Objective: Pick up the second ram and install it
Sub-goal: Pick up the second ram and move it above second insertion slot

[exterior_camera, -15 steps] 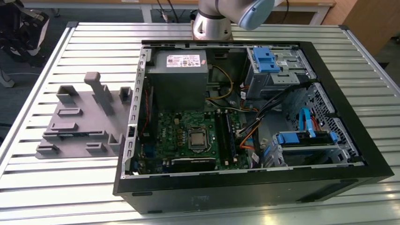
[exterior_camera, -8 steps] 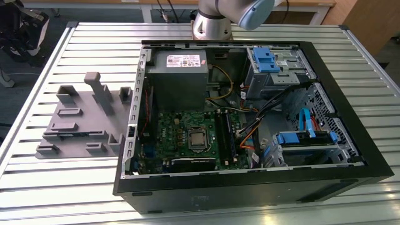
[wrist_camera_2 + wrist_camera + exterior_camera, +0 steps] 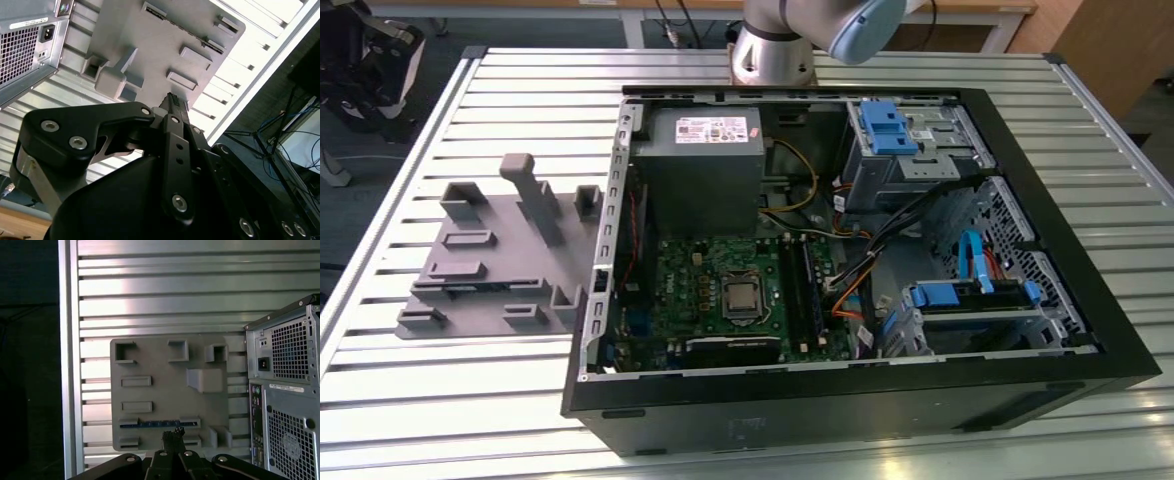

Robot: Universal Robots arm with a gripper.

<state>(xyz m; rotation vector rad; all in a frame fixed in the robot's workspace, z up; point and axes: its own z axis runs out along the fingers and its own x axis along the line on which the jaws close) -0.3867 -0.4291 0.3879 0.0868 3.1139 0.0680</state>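
Working pick-up step, not yet grasping: hovering gripper [image 3: 173,434], clenched on nothing, above grey fixture [image 3: 165,385] w/ second ram [image 3: 155,424] sitting on edge in its slot near the tips; judging next move as needing jaws parting & aligning astride stick.

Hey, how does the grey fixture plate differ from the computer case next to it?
The grey fixture plate is low and flat, with small blocks and one tall post; the computer case is a deep black box, open on top. The plate holds the second ram on edge between two blocks; the case holds a green motherboard and a power supply. Both rest on the slatted metal table.
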